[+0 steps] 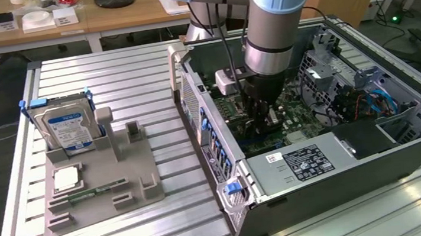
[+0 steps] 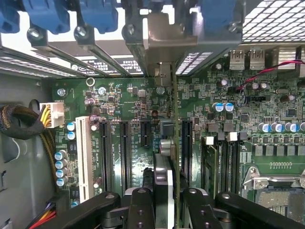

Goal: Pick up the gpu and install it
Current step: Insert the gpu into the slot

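Hand (image 2: 164, 202) gripping gpu (image 2: 173, 143), motherboard (image 2: 124, 102), slatted table (image 1: 110, 76)

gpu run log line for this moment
phase: install | gripper: shut on gpu | gpu: edge-on, upright over motherboard slots | arm: down inside pc case | hard drive: on holder
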Tool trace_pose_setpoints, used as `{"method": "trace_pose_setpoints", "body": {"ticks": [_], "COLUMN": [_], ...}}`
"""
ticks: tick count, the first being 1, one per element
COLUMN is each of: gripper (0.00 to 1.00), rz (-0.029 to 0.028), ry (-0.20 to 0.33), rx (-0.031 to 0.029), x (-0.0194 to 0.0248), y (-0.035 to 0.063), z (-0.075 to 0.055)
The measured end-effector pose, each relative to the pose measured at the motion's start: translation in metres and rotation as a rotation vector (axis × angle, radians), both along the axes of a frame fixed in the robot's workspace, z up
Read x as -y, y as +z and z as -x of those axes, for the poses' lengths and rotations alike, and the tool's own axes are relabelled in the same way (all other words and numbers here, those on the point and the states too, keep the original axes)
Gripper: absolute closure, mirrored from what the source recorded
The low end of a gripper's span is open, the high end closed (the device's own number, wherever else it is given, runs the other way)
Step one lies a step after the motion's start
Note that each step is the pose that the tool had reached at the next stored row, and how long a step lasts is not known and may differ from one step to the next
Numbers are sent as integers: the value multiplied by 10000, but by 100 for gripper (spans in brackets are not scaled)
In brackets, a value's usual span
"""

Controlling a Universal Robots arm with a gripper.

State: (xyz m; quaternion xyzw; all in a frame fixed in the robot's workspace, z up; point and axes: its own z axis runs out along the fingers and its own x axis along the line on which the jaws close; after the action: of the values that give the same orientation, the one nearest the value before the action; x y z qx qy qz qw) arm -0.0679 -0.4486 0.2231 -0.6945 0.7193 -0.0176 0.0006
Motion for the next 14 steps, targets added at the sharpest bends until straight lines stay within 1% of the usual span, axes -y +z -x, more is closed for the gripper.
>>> {"method": "trace_pose_setpoints", "body": {"ticks": [7, 11, 14], "gripper": [72, 72, 72], "rz": [-3, -6, -19], "ry": [-1, 0, 3], "rx": [4, 44, 78], "x": [0, 0, 0], "y": [-10, -12, -23], "z": [1, 11, 23]}}
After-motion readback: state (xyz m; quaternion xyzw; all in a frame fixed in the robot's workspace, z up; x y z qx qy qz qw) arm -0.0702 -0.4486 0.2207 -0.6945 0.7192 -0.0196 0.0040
